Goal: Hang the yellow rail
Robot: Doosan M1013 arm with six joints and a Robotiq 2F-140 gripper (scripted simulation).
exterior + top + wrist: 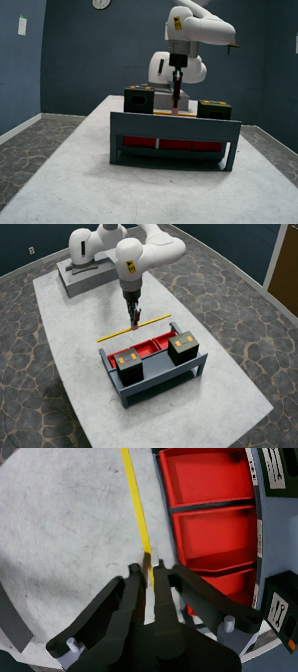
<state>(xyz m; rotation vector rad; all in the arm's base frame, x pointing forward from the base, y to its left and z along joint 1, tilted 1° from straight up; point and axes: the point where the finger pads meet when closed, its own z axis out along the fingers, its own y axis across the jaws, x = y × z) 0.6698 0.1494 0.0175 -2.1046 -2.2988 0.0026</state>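
gripper (135, 327) | nearly closed, clamped on yellow rail (153, 320) mid-length | rail beside red bins (145, 348)

I'm looking into a lab-like test room: dark blue walls (82, 55), stone-patterned floor (233, 306), a wall clock (101, 3), and a white arm (153, 248) bolted to a grey work table (68, 314).

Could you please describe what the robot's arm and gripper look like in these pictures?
The arm has smooth, rounded white links, with a yellow square label bearing black markings and a grey collar at the wrist. The gripper is black, with slim linkage fingers and pale pads. No loose cables are visible.
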